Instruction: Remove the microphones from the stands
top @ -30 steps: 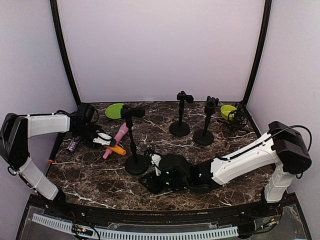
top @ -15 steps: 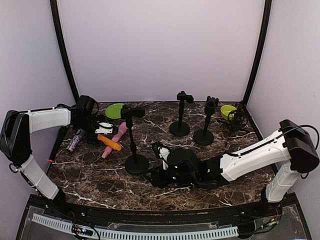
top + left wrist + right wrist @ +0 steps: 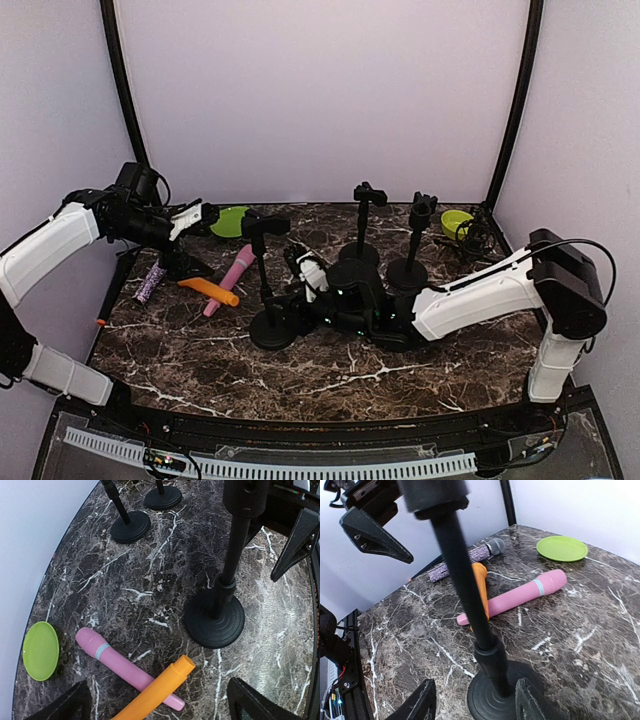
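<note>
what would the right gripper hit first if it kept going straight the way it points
Most likely the black stand: its pole and round base sit directly ahead of the right gripper, in line with the gap between its open jaws. Depth is hard to judge, but nothing looks nearer.

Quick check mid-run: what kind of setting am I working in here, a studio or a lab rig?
Most likely a lab test booth, not a studio. Plain pale walls and black corner posts box in a small marble-look tabletop, and several mic stands are set out on it like props.
</note>
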### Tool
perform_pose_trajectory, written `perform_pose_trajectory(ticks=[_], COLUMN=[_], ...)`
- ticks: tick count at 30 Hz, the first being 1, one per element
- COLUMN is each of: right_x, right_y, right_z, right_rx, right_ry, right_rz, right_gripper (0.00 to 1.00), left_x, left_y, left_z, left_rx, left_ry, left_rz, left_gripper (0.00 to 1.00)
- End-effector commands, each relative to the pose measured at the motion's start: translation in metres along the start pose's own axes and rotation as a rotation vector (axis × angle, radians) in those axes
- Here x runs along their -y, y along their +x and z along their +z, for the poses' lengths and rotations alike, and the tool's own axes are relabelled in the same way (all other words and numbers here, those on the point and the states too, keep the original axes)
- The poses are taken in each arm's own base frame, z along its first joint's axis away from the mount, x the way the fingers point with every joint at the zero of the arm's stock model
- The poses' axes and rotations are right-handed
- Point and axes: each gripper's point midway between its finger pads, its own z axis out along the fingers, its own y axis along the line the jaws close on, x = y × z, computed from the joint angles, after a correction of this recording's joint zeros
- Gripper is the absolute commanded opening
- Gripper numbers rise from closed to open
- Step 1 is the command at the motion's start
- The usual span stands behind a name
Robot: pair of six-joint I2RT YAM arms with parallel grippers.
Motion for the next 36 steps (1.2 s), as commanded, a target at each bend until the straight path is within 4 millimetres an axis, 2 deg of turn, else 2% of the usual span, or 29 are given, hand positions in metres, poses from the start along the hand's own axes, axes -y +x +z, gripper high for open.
perform_pose_trajectory(ticks=[1, 6, 10, 13, 15, 17, 19, 20, 22, 27, 32, 36], right_x=[-0.017, -0.011, 0.005, 0.005, 0.003, 0.004, 0.006, 0.006, 0.006, 0.006, 0.008, 0.006], right_y=[-0.015, -0.012, -0.022, -0.023, -0.020, -0.019, -0.019, -0.020, -0.021, -0.024, -0.026, -0.028], right_z=[0.020, 0.037, 0.042, 0.055, 0.061, 0.064, 0.065, 0.065, 0.064, 0.061, 0.060, 0.060], right_rx=[0.084, 0.119, 0.212, 0.216, 0.206, 0.203, 0.207, 0.209, 0.217, 0.233, 0.236, 0.235], right_ry=[-0.077, -0.036, 0.051, 0.067, 0.063, 0.064, 0.075, 0.076, 0.076, 0.075, 0.083, 0.074], right_rz=[-0.097, -0.098, -0.083, -0.108, -0.113, -0.106, -0.095, -0.089, -0.075, -0.048, -0.044, -0.036], right_gripper=[0.54, 0.48, 0.37, 0.36, 0.36, 0.37, 0.37, 0.37, 0.40, 0.40, 0.40, 0.40], left_x=[0.035, 0.045, 0.054, 0.064, 0.075, 0.101, 0.117, 0.122, 0.129, 0.097, 0.075, 0.048], left_y=[0.007, 0.027, 0.028, 0.037, 0.064, 0.118, 0.176, 0.194, 0.208, 0.205, 0.204, 0.202], left_z=[-0.003, 0.001, -0.001, -0.001, 0.005, 0.015, 0.020, 0.018, 0.021, 0.032, 0.037, 0.042], left_rx=[0.031, -0.007, 0.021, 0.012, -0.072, -0.244, -0.418, -0.456, -0.462, -0.445, -0.460, -0.473], left_ry=[0.096, 0.081, 0.094, 0.103, 0.110, 0.153, 0.148, 0.146, 0.124, -0.026, -0.074, -0.151], left_rz=[-0.152, -0.203, -0.265, -0.248, -0.184, -0.029, 0.160, 0.230, 0.323, 0.364, 0.335, 0.318], left_gripper=[0.96, 0.96, 0.96, 0.95, 0.92, 0.88, 0.86, 0.86, 0.89, 0.88, 0.87, 0.87])
